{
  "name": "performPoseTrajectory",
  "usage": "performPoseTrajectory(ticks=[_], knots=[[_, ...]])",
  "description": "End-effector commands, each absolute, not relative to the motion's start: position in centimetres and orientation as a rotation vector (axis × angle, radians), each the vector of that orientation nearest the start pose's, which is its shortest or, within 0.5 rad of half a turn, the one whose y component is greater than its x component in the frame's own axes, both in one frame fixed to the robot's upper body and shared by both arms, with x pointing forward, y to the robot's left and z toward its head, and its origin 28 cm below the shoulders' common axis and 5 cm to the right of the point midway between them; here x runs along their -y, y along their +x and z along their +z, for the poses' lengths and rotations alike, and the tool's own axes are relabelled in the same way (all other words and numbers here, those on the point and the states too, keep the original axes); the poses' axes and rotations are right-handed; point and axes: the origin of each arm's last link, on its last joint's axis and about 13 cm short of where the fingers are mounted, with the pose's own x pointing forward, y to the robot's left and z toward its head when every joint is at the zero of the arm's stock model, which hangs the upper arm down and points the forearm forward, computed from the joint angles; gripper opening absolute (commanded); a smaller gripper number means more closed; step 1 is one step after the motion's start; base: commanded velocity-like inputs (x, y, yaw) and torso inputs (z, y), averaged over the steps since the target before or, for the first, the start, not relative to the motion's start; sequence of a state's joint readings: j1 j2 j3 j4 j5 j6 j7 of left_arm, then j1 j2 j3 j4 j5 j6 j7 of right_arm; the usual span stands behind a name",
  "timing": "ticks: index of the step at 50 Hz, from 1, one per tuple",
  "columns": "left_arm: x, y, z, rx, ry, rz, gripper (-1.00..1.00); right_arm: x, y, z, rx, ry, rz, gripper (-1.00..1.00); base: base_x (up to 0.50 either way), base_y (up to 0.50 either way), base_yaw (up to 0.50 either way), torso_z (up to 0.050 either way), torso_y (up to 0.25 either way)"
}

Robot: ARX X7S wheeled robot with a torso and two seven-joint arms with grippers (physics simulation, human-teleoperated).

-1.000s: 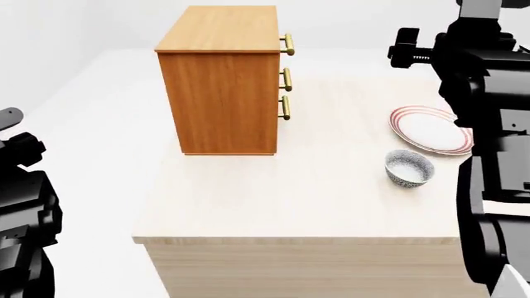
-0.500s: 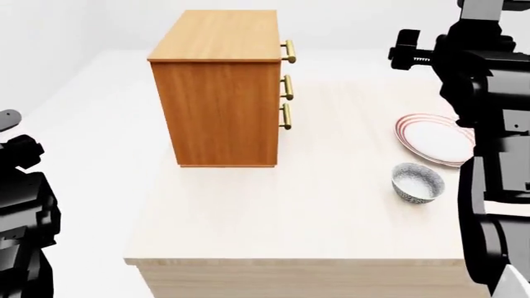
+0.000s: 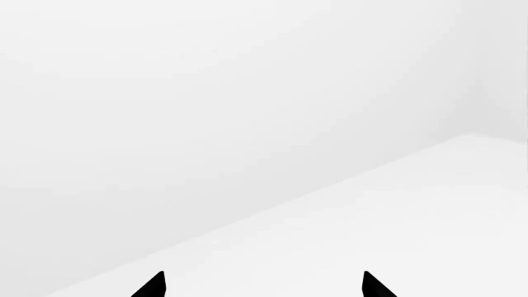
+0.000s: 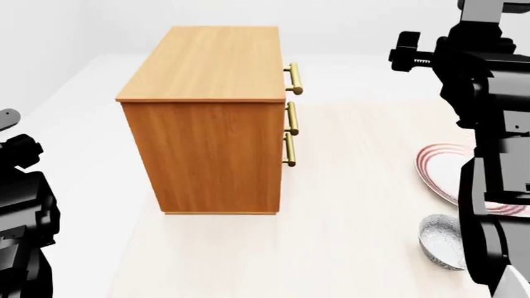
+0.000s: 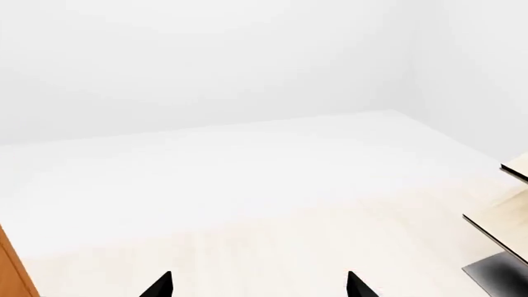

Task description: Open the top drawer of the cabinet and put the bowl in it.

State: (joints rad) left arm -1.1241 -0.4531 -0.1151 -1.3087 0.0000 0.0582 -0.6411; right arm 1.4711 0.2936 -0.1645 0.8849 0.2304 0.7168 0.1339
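In the head view much is lying hidden. The right arm is filling the right edge of the frame, covering part of the bowl at the lower right and cutting off the red-ringed plate just above it. The left arm is crowding the lower left corner. The right gripper is showing at the upper right, and part of the left one at the left edge.

The cabinet is standing left of centre on the pale wooden tabletop, its drawer fronts facing the right of the frame and seen only edge-on. The top drawer is sitting flush, still closed, with just its brass handle sticking out; two more handles are showing below it. The bowl is resting on the tabletop, well apart from the cabinet.

In the left wrist view, the left gripper is appearing only as two dark fingertips at the bottom edge, spread apart and grasping nothing, against blank white floor and wall. The right gripper is looking the same, released over the tabletop, with a sliver of cabinet at the lower left and a pale rack, cut off, at the right edge.

White floor and walls are surrounding everything.
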Motion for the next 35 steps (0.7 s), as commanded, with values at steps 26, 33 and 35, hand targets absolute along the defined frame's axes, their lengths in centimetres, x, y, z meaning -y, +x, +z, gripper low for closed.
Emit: performPoseTrajectory(ticks=[26,33,35], knots=[[-40.25,36.75,12.87,-0.081,0.095,1.115,1.00,19.76,40.88,28.96,-0.152,0.014,-0.297,1.00,0.50,0.00,0.00,0.000,0.001],[-40.25,36.82,13.05,-0.075,0.094,1.114,1.00,19.96,40.87,28.95,-0.163,0.038,-0.309,1.00,0.50,0.00,0.00,0.000,0.000],[-40.25,36.82,13.05,-0.075,0.094,1.114,1.00,20.02,40.94,28.93,-0.175,0.085,-0.311,1.00,0.25,0.00,0.00,0.000,0.000]])
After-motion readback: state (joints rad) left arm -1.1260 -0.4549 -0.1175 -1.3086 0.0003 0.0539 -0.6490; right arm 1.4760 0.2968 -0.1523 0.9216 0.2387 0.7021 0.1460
